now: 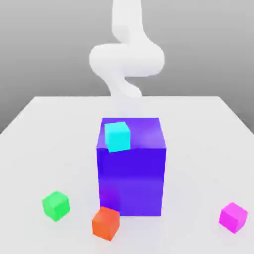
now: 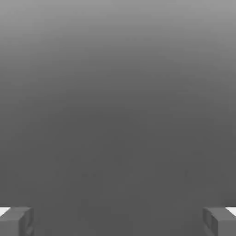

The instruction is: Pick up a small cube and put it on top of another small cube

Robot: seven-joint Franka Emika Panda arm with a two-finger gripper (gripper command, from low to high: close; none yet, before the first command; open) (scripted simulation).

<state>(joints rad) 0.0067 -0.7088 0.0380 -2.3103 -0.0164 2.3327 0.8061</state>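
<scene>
Nothing gripped yet: pincer (image 2: 118,221) spread wide.
Magenta cube (image 1: 233,217) should be approached from above, squarely, before green cube (image 1: 55,205) is targeted.

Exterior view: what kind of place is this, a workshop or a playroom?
Neither, it seems: a computer-made test scene for a robot. A plain white table stands before an empty grey backdrop, bearing only flat-coloured blocks, such as the big blue-violet block and the cyan cube, with a blurred white arm behind.

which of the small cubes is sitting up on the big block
The cyan cube: it rests on the big blue-violet block; the green, orange-red and magenta cubes sit on the table.
</scene>
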